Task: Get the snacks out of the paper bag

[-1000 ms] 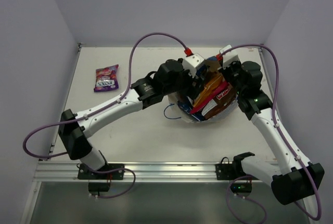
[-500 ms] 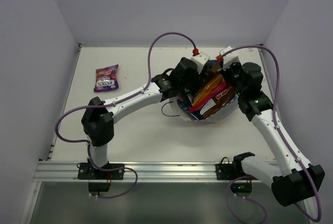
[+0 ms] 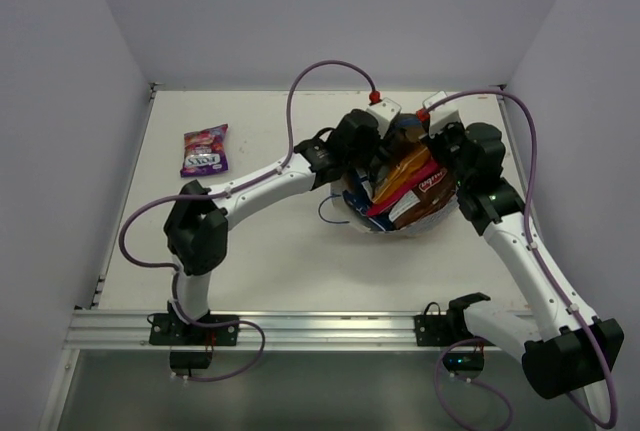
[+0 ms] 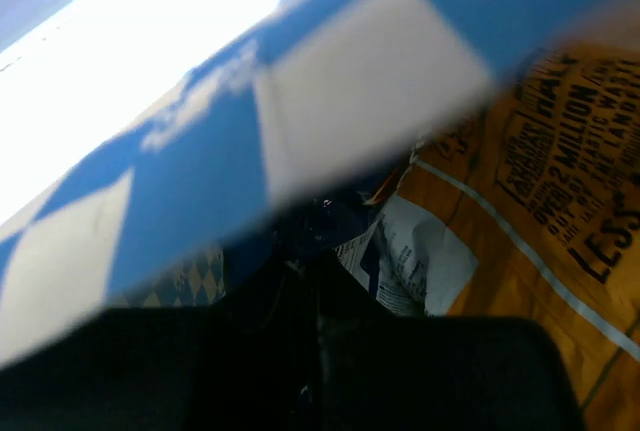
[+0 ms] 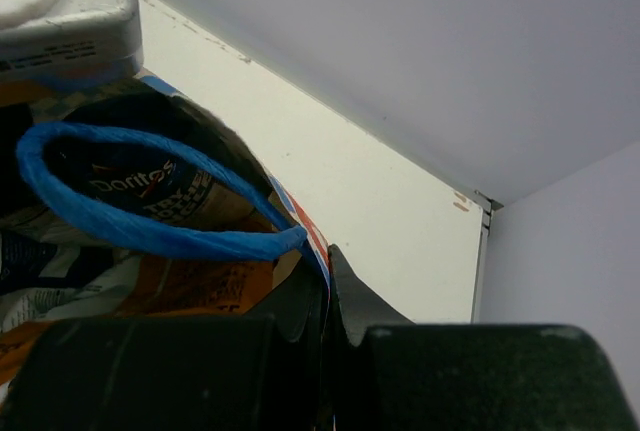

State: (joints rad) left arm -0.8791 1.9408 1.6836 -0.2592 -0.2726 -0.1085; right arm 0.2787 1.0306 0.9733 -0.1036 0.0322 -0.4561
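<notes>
Now, paper bag [image 3: 422,223]: sits at the far right of the tabletop [image 3: 260,261], between the two wrists. It is spread wide, so the packets inside show from above, and its blue-and-white checks face outward.
Snacks inside: an orange-yellow packet [image 3: 398,179] slants across the middle. A red packet [image 3: 430,181] is touching its right side, and a brown packet [image 3: 415,211] lies toward the near rim. All three are crowded together.
Doritos packet [image 5: 140,186]: dark blue with the brand name legible. It lies in the bag's mouth, framed by the cord loop in the right wrist view.
Snack outside: a pink-purple packet [image 3: 205,149] lies flat at the far left of the tabletop, well apart from the bag.
Cord handle [image 5: 130,221]: a thin blue loop arching across the mouth.
Second cord loop [image 3: 325,213]: rests on the tabletop just beside the bag's left wall.
Right fingers [image 5: 335,301]: pressed together on the bag's far-right rim, with the paper edge running straight into the seam between them.
Left fingers [image 4: 315,331]: inside the bag on its left side, drawn together with only a thin dark seam showing. The blur hides whether anything is caught there. Just past their tips lie a white-and-blue printed panel [image 4: 400,261] and the orange-yellow packet's black lettering, with the checkered wall close above.
Tabletop: pale, with plain walls on three sides.
</notes>
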